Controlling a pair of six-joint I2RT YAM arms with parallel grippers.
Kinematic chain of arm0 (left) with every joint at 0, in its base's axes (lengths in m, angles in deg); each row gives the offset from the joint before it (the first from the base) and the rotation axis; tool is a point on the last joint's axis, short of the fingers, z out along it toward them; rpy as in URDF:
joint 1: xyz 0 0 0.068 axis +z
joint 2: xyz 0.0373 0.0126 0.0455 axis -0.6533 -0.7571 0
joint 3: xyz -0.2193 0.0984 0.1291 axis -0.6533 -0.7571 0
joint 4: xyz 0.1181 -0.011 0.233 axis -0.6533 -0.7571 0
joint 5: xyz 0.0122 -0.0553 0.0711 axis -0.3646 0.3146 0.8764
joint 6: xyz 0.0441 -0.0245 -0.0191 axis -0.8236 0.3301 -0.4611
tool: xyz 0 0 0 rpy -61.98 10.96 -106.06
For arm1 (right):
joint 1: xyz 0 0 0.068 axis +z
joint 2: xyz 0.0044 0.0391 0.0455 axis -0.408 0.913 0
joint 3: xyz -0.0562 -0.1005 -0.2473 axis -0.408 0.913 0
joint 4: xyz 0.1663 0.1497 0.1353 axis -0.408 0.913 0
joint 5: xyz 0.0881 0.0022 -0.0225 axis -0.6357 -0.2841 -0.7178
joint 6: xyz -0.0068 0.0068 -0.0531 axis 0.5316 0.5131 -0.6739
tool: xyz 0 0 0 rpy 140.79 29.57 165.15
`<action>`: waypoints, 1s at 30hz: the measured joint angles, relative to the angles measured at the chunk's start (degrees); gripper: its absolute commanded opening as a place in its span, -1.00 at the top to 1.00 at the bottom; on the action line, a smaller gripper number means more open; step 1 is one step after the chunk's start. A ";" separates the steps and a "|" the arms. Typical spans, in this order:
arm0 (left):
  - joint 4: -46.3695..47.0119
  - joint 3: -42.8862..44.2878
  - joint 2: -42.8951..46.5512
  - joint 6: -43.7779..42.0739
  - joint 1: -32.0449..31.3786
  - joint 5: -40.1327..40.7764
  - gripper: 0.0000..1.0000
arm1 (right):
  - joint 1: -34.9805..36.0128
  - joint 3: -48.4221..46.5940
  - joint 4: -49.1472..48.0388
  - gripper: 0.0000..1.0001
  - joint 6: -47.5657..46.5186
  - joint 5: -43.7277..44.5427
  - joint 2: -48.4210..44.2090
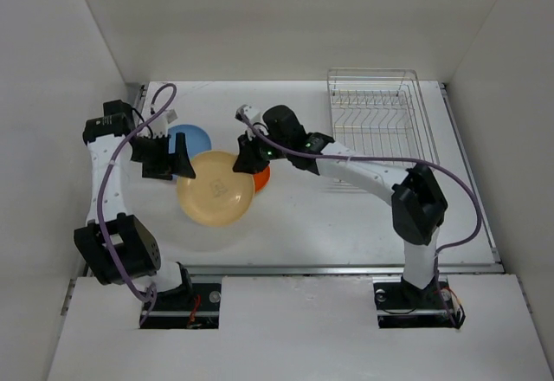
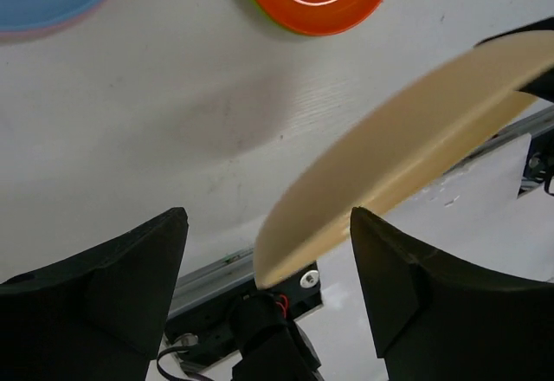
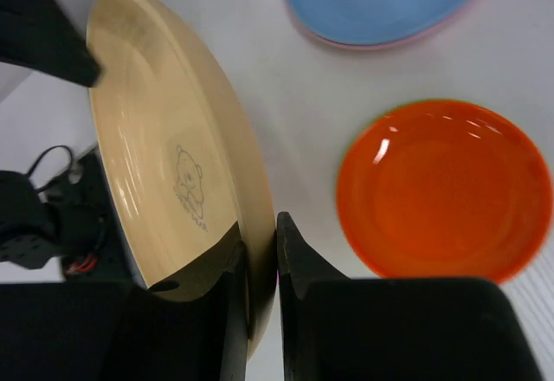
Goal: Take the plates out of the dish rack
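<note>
We pinch the yellow plate [image 1: 216,189] by its rim with our right end effector [image 3: 260,255], tilted above the surface [image 1: 346,225]. Our left end effector [image 1: 173,163] gapes wide at its other edge. The blue plate [image 1: 197,137] and the orange plate [image 3: 441,186] lie flat nearby. The rack [image 1: 376,113] stands far right.

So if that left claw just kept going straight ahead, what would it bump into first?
Most likely the rim of the cream-yellow plate, tilted in the gap ahead of the left gripper, which is open; the right gripper holds it. Depth is unclear.
</note>
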 measured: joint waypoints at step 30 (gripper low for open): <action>13.46 8.00 -14.71 14.71 10.47 6.43 1.00 | -2.14 -3.52 -0.55 -1.00 5.42 13.57 -2.54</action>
